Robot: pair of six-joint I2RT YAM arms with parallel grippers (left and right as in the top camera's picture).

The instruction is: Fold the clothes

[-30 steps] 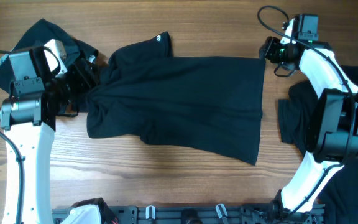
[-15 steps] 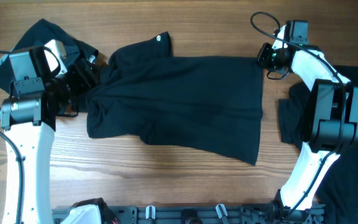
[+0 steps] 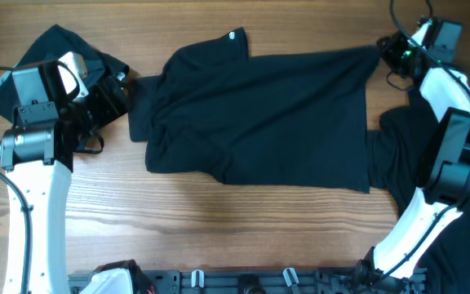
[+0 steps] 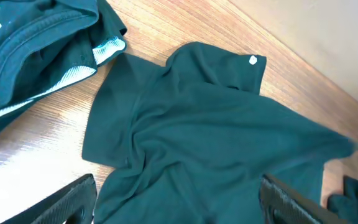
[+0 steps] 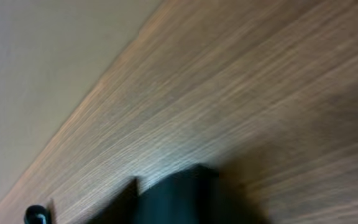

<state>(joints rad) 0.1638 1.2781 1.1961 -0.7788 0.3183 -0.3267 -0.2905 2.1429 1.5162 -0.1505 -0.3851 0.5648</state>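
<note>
A black T-shirt [image 3: 259, 110] lies spread across the middle of the table, with a small white mark near its collar [image 3: 233, 36]. It also fills the left wrist view [image 4: 216, 143]. My right gripper [image 3: 386, 51] is at the shirt's far right corner and is partly open. The right wrist view is blurred and shows mostly table top, with a little dark fabric [image 5: 179, 196] at its jaws. My left gripper [image 3: 108, 102] is open and empty just left of the shirt, its fingers [image 4: 176, 208] wide apart over the near fabric.
A second black shirt with a pale edge [image 3: 55, 45] is heaped at the far left, also in the left wrist view [image 4: 30, 43]. More black clothes [image 3: 398, 155] lie at the right edge under my right arm. A rail [image 3: 243, 282] runs along the front edge.
My right gripper has moved right and slightly back, dragging the shirt to the right. The shirt's left edge has slid away from my left gripper, which has stayed in place.
</note>
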